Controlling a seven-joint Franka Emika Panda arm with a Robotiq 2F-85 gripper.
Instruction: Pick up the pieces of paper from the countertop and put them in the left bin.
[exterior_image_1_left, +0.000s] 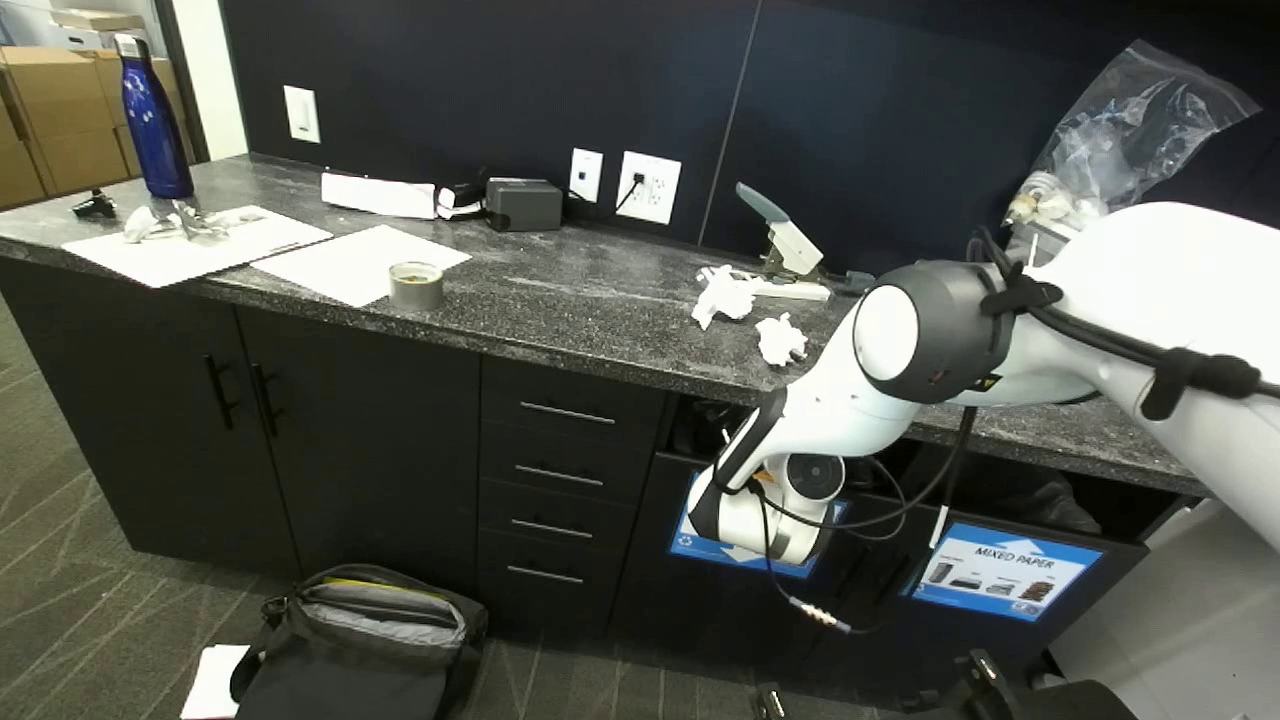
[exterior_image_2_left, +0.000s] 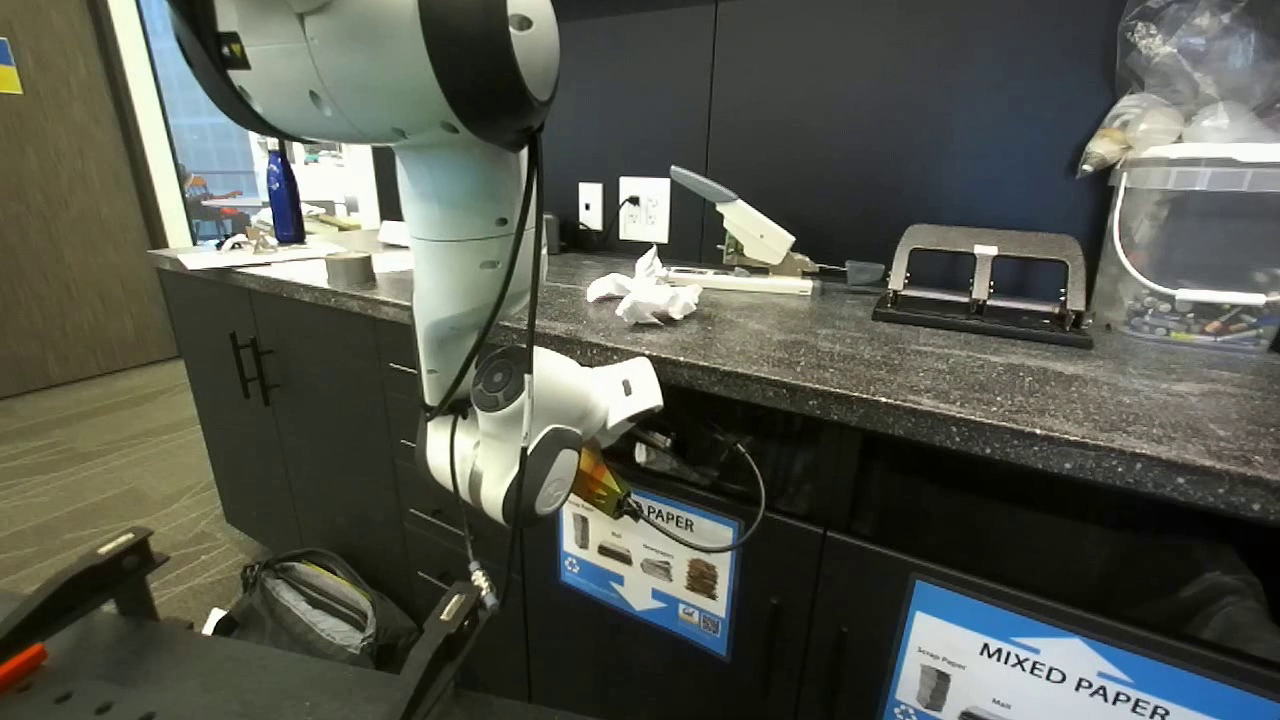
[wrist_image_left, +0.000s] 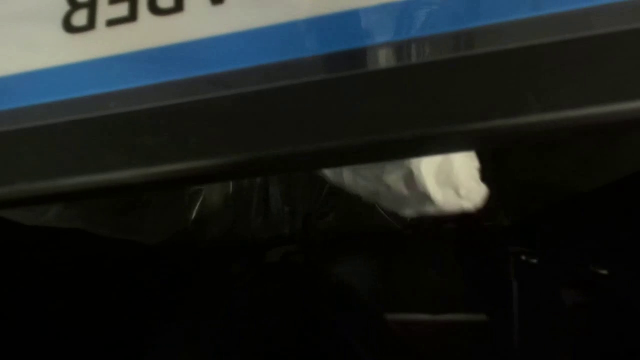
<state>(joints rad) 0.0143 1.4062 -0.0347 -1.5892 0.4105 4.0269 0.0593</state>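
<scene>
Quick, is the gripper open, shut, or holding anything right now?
Gripper: can't tell open or closed, too dark at the bin; white paper shows there, but whether it's held can't be seen.

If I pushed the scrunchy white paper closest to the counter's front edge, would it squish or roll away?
The scrunchy white paper would probably squish, since it looks thin and crumpled. Its lumpy shape might make it tumble rather than roll smoothly. It lies near the front edge of the countertop, so a push that way could send it off.
</scene>
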